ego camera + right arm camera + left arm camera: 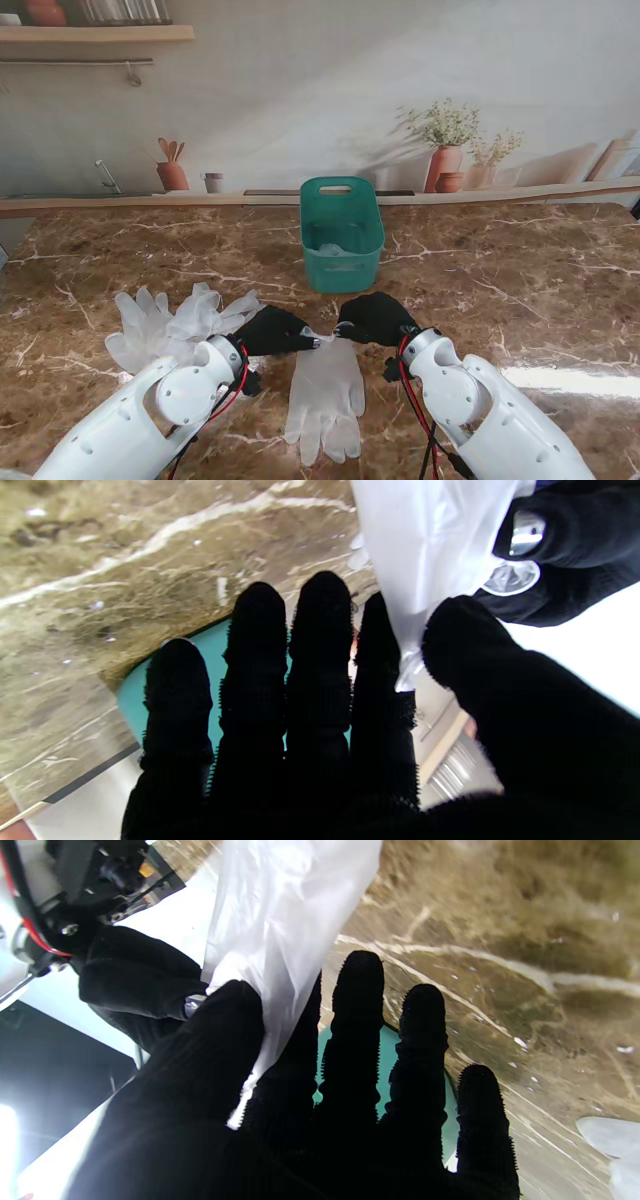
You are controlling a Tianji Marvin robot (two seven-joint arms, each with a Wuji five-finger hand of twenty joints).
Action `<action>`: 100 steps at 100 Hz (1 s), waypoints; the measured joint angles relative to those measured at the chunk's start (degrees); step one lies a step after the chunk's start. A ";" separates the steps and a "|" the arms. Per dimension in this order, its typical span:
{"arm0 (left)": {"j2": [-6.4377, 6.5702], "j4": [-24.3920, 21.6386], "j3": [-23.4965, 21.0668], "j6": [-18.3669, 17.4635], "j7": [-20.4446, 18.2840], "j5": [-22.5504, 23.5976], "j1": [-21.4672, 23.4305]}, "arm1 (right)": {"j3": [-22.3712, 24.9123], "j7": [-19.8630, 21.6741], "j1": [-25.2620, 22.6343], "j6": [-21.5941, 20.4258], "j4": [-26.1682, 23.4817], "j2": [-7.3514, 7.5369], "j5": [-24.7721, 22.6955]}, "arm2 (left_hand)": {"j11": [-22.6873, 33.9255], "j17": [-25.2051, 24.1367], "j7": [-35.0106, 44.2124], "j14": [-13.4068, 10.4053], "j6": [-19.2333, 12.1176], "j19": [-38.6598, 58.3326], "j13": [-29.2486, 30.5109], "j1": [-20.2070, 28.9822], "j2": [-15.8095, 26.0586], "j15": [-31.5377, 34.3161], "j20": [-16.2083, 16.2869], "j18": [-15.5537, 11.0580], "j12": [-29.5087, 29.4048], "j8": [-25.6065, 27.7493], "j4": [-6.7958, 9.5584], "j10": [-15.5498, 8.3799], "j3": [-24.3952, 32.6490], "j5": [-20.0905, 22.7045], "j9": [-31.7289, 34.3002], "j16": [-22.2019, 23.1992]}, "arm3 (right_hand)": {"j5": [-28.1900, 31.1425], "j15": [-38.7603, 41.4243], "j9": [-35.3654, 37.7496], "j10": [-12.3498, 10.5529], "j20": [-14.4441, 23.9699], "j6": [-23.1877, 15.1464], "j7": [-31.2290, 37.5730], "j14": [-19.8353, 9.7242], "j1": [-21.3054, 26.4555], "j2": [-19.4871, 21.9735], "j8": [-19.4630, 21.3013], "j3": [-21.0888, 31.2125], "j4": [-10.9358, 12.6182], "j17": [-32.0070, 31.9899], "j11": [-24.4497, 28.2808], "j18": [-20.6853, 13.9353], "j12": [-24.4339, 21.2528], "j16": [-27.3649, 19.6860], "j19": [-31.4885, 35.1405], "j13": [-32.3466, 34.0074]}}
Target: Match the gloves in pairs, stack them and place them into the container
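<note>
Left hand (275,331) and right hand (374,318) both pinched on the cuff of the translucent white latex glove (325,398). Long axis running toward me, fingers trailing on the brown marble desk (520,290). Teal plastic container (341,232) straight ahead, just beyond both hands.

No readable text, label, brand, number or sign appears in any view.

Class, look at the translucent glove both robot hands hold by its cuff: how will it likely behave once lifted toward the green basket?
The translucent glove will probably hang limp, since it already drapes from the left robot hand and right robot hand. It looks thin, so likely very light. It may sway or fold before reaching the green basket.
</note>
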 measured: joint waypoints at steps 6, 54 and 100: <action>-0.71 2.06 0.90 0.41 0.40 0.00 -1.78 | -0.68 0.18 1.47 1.01 1.55 -0.46 -0.04 | 0.00 0.00 0.00 0.00 0.00 0.59 0.00 0.00 0.00 0.00 0.00 0.00 0.00 0.00 0.00 0.00 0.00 0.00 0.00 0.01 | 0.00 0.00 -0.01 0.00 0.00 -0.01 0.00 0.00 0.00 0.00 0.00 0.40 0.00 0.00 0.00 0.00 0.00 0.00 0.00 -0.42; -3.13 7.97 5.57 6.35 4.45 2.15 -7.40 | -5.72 -7.12 7.21 5.62 10.22 -2.28 -3.96 | -3.31 -1.36 -8.40 -0.63 -0.63 -0.66 -6.60 -1.89 -0.59 -4.93 -3.76 -2.14 -4.06 -3.27 0.00 -0.69 0.91 -6.69 -8.76 -5.70 | -0.13 -2.29 -1.96 -0.06 -0.76 -0.66 -0.34 -0.12 0.00 -0.79 -4.91 0.31 0.00 -0.87 -1.44 -0.82 -0.89 -0.90 -0.21 -1.82; -1.13 0.36 -2.49 8.09 -0.11 8.04 -2.53 | 1.11 -5.50 1.48 11.37 2.15 -1.15 -13.51 | -10.44 -2.17 -28.71 -5.10 4.60 -22.67 -23.71 -7.49 0.10 -17.80 -11.55 -8.86 -13.70 -3.28 1.12 -1.03 2.54 -26.08 -36.27 -17.24 | -26.29 -29.03 -34.60 0.16 -8.36 10.24 -41.46 -0.22 -5.56 5.74 -7.62 -17.35 7.64 -15.14 -19.09 -3.59 -19.87 -13.73 -25.22 -22.52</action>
